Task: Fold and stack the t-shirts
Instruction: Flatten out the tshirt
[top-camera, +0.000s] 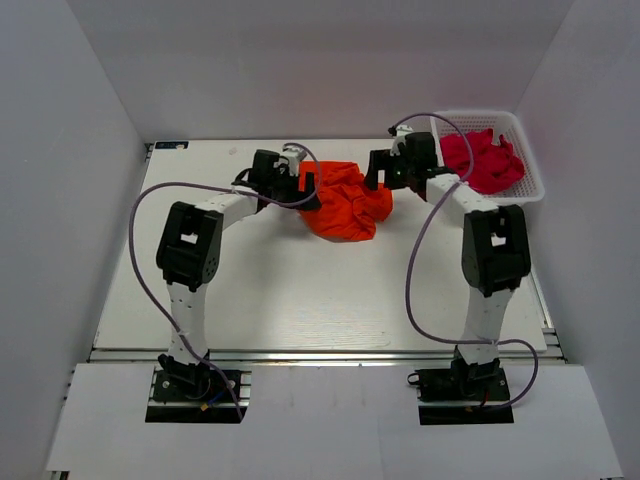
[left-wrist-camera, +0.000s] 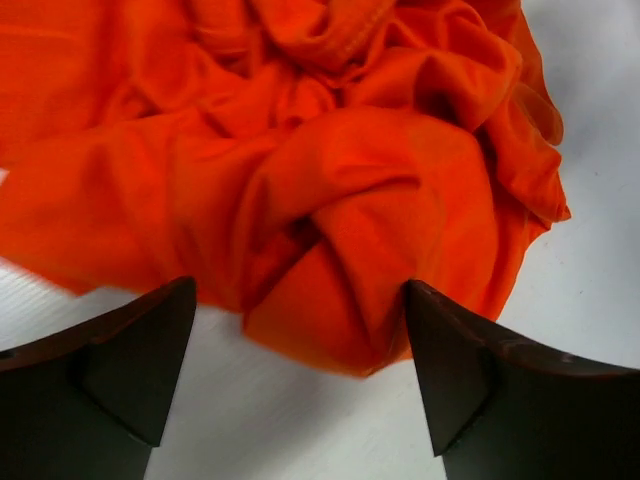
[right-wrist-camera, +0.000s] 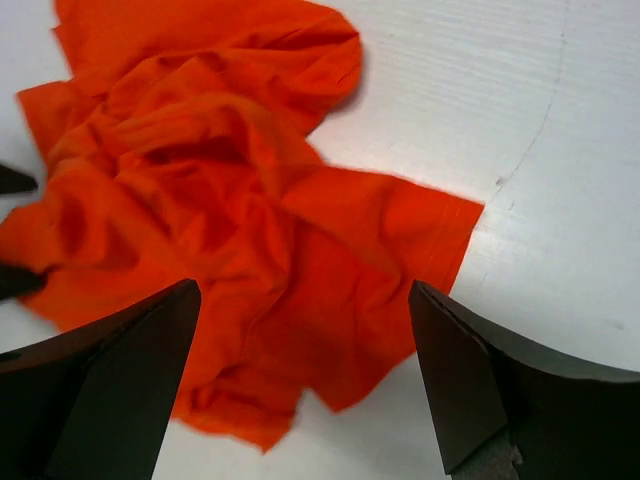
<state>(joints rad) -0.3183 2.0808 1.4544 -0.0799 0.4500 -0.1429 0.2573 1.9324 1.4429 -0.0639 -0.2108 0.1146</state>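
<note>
Bright, even overhead light, faint soft shadows on the white tabletop (top-camera: 300, 290), crumpled orange-red fabric t-shirt (left-wrist-camera: 330, 200) vividly saturated, its near edge blurred, black fingers (right-wrist-camera: 120, 370) dark, underexposed.

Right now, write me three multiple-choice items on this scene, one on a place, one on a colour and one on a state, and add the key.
1. Where do the crimson-pink t-shirts lie?
A. in the white basket
B. folded at the near edge
C. draped over the left arm

2. What colour is the crumpled t-shirt on the table?
A. blue
B. orange-red
C. white

3. How do the left hand and the right hand stand?
A. both open
B. both shut
C. left shut, right open

Key:
1 A: the top view shows them heaped inside the basket at the far right.
2 B: all three views show it bright orange-red.
3 A: each wrist view shows its fingers wide apart at the cloth's edge.
</note>
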